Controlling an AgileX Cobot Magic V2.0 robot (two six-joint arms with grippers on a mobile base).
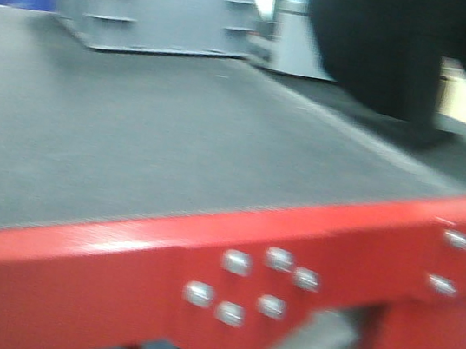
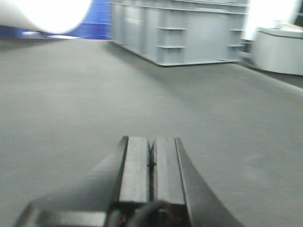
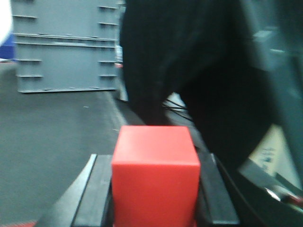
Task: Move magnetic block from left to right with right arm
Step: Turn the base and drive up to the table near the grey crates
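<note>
The magnetic block (image 3: 155, 177) was clamped by the right end effector (image 3: 155, 196), likely for carrying rightward; the left end effector (image 2: 151, 163) was pressed together, empty.

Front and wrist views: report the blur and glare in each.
Front view: motion-blurred throughout, sheen on the red table edge. Left wrist view: blown-out white glare top left, grey crate soft. Right wrist view: magnetic block clearest, dark shape behind smeared.

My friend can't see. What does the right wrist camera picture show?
A bright red magnetic block sits clamped in the right gripper, between its black fingers. Behind are a grey mat, a grey crate and a blurry black shape.
</note>
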